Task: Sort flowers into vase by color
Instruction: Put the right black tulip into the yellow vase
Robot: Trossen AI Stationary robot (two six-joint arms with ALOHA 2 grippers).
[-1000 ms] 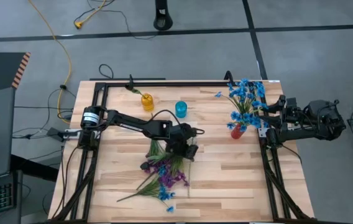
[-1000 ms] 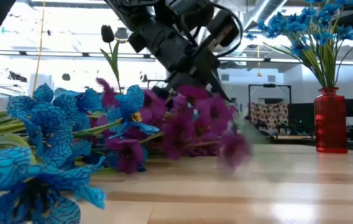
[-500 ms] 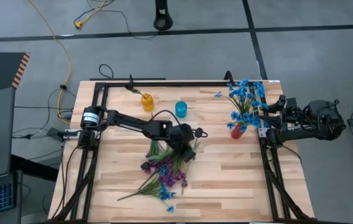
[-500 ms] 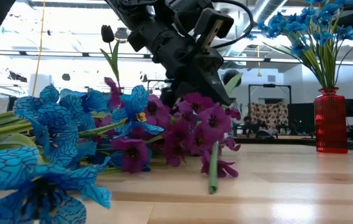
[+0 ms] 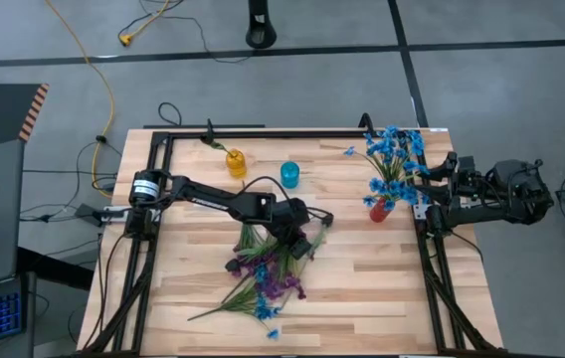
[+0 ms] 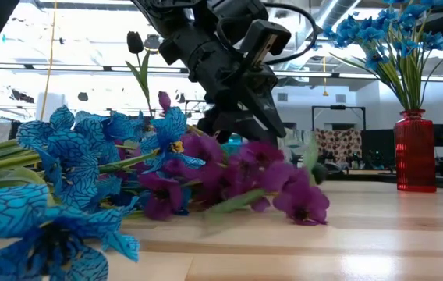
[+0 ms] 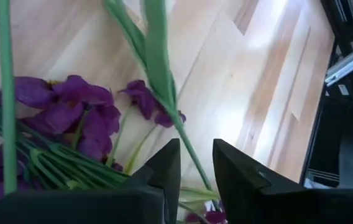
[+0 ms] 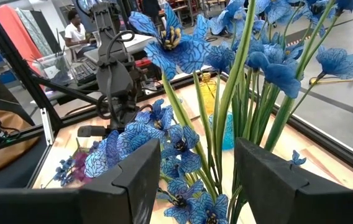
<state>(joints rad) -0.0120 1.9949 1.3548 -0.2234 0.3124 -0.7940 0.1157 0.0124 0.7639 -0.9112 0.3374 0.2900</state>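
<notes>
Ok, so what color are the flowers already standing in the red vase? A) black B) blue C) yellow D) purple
B, since the red vase near the right side of the table holds a bunch of blue flowers, while the purple flowers lie loose on the table under the left arm.
</notes>
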